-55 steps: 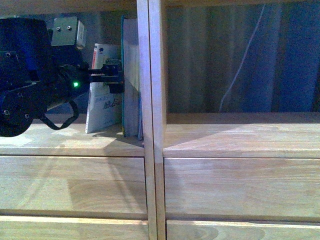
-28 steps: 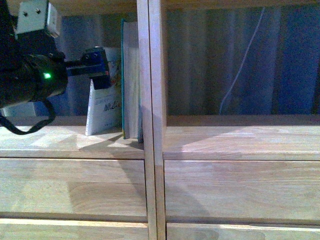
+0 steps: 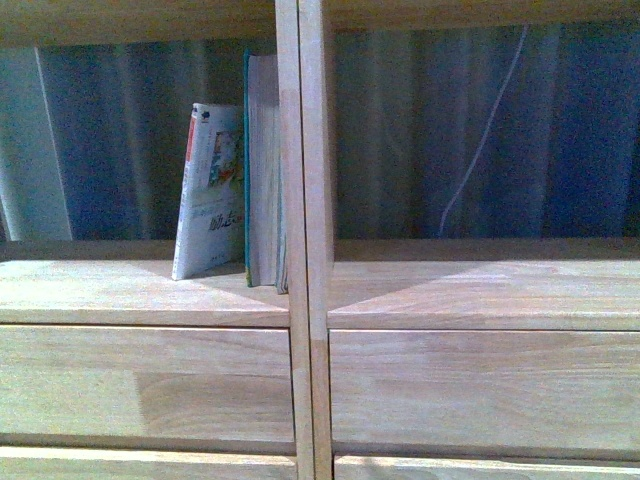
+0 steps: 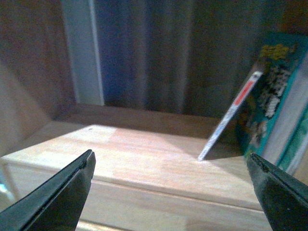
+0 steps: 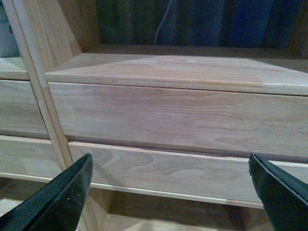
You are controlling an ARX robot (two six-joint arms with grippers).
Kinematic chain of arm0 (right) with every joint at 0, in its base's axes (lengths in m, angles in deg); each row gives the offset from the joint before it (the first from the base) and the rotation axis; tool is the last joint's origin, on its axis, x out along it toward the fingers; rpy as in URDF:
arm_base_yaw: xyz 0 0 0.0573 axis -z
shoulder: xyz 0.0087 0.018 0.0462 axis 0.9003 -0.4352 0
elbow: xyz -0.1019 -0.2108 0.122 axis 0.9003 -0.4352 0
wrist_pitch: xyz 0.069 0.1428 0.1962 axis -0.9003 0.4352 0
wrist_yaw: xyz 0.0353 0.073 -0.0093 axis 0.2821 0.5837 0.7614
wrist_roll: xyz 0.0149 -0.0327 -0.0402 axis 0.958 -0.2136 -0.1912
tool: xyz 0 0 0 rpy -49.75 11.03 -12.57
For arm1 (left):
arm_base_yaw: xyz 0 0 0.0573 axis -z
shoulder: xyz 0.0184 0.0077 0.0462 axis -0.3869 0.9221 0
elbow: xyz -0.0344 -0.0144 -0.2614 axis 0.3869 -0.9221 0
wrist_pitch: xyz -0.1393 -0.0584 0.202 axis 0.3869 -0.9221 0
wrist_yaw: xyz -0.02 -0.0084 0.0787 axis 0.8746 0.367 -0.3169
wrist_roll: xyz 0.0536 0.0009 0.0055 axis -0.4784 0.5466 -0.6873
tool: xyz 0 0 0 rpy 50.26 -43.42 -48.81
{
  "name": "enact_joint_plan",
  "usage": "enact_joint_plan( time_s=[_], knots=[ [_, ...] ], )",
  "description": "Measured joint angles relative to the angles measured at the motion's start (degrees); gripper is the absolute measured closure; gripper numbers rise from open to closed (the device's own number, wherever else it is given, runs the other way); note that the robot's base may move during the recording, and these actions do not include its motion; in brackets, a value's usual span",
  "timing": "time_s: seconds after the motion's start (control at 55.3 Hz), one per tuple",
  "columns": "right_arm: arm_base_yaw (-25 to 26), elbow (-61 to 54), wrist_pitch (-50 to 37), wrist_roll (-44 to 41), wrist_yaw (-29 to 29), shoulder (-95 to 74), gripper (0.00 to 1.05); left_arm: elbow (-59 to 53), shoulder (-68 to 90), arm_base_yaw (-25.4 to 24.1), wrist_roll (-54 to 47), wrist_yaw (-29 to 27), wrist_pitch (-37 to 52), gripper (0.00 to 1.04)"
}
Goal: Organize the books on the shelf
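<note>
Front view lacks arms; wrist cams show left fingers (image 4: pixel 171 185) spread.

Open shelf board (image 3: pixel 90 280) left of leaning paperback (image 3: pixel 208 190) (teal book (image 3: pixel 262 170) against divider)

Front view faces the shelf (image 3: pixel 300 300) squarely, close — both wrist views look into its compartments.

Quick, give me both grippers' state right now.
Left gripper: open, holding nothing, facing the thin white book.
Right gripper: open, holding nothing, facing the drawer fronts.
</note>
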Motion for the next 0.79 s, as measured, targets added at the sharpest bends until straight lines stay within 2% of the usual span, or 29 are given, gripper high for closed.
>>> enact_joint_plan(
  time_s=[0.108,0.199,0.307,0.361,0.416,0.434,0.506,0.632,0.795],
  knots=[
    [0.00,0.00,0.00,0.00,0.00,0.00,0.07,-5.22,-9.09,-1.64,0.24,-0.72,-5.40,0.08],
    [0.00,0.00,0.00,0.00,0.00,0.00,0.07,-9.86,-16.26,-0.68,1.01,-2.64,-10.34,0.08],
    [0.00,0.00,0.00,0.00,0.00,0.00,0.07,-15.65,-24.85,4.63,2.27,-8.37,-15.12,0.08],
    [0.00,0.00,0.00,0.00,0.00,0.00,0.07,-18.01,-28.79,8.79,2.97,-11.30,-17.00,0.08],
    [0.00,0.00,0.00,0.00,0.02,0.00,0.07,-19.91,-32.96,12.26,2.36,-10.29,-19.93,0.17],
    [0.00,0.00,0.00,0.00,0.00,0.00,0.07,-22.29,-36.46,14.97,2.03,-10.10,-20.92,0.24],
    [0.00,0.00,0.00,0.00,0.00,0.00,0.07,-26.16,-40.65,16.83,1.73,-10.05,-20.20,0.36],
    [0.00,0.00,0.00,0.00,0.02,0.00,0.07,-29.79,-43.82,13.27,1.53,-5.44,-20.37,0.61],
    [0.00,0.00,0.00,0.00,0.02,0.00,0.07,-30.82,-46.05,8.17,1.49,-0.68,-20.59,0.87]
  ],
)
